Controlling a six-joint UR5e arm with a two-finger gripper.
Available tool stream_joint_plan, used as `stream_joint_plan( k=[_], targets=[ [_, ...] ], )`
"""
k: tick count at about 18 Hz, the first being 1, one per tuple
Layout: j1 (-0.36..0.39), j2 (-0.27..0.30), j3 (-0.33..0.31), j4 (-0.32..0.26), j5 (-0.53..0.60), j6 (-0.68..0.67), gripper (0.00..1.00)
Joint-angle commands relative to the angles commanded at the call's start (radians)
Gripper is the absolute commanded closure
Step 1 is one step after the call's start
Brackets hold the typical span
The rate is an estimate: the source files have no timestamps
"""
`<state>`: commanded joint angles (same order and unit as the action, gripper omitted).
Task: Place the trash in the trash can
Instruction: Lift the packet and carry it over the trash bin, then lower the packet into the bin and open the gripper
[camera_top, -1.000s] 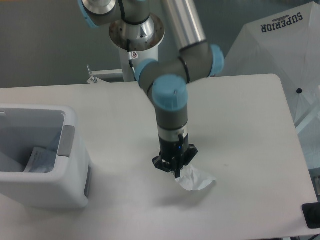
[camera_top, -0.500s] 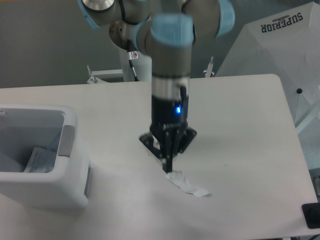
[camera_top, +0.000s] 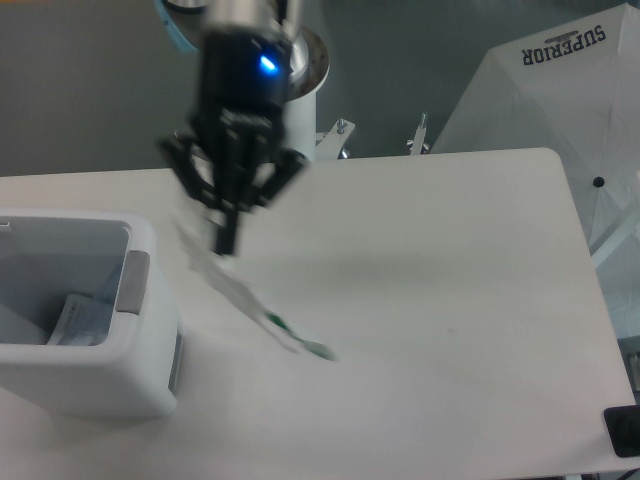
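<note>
My gripper (camera_top: 227, 243) hangs above the table, just right of the trash can (camera_top: 140, 300), and it is shut on the trash, a crinkled clear plastic bag (camera_top: 262, 312). The bag dangles from the fingertips and trails down to the right, blurred by motion, with a bit of green print near its lower end. The white boxy can stands at the left edge with a grey tab (camera_top: 133, 282) on its rim. Inside it lies a clear bluish piece of trash (camera_top: 82, 318), partly hidden by the wall.
White fabric marked "SUPERIOR" (camera_top: 560, 90) stands beyond the table's back right corner. A dark object (camera_top: 623, 430) sits at the front right edge. The arm's base (camera_top: 290, 70) is at the table's back.
The gripper has lifted the bag off the table and swung up and left, from the table's middle to beside the trash can. The bag now hangs stretched out below it.
</note>
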<state>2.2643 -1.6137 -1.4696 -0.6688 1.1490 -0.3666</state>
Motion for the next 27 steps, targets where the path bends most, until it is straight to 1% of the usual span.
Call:
stream_joint_plan(
  k=[3, 5, 6, 8, 10, 15, 19, 20, 23, 27],
  targets=[
    [-0.107, -0.015, -0.008, 0.000, -0.008, 0.003, 1.00],
    [-0.134, -0.020, -0.012, 0.000, -0.009, 0.000, 1.00],
    [-0.156, -0.029, -0.009, 0.000, -0.009, 0.003, 1.00],
    [-0.176, -0.052, 0.003, 0.000, -0.009, 0.002, 1.00],
    [-0.215, -0.052, -0.018, 0.000, -0.008, 0.002, 1.00],
    [-0.236, -0.045, -0.049, 0.000, -0.003, -0.017, 1.00],
    [-0.242, 0.004, -0.119, 0.000, -0.003, -0.023, 1.00],
    [-0.243, 0.014, -0.145, 0.000, -0.003, -0.023, 1.00],
    [-0.246, 0.002, -0.158, 0.000, 0.003, -0.020, 1.00],
    [-0.244, -0.044, -0.155, 0.002, 0.005, -0.017, 1.00]
  ],
)
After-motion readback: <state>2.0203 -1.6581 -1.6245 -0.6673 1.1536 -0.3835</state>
